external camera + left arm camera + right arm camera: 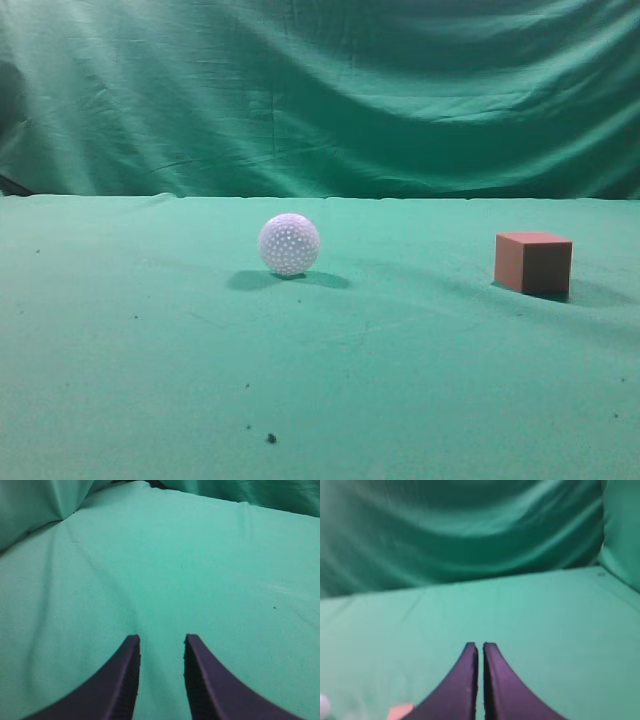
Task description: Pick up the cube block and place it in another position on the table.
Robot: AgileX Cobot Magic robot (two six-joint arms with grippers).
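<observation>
The orange-red cube block (533,263) rests on the green table at the right of the exterior view. A corner of it shows at the bottom left of the right wrist view (400,711), below and left of my right gripper (480,647). That gripper is shut and empty, its fingertips almost touching, raised above the table. My left gripper (161,641) is open and empty over bare green cloth. Neither gripper shows in the exterior view.
A white dimpled ball (289,244) sits near the middle of the table, left of the cube; its edge shows at the bottom left of the right wrist view (323,706). A green cloth backdrop (320,90) hangs behind the table.
</observation>
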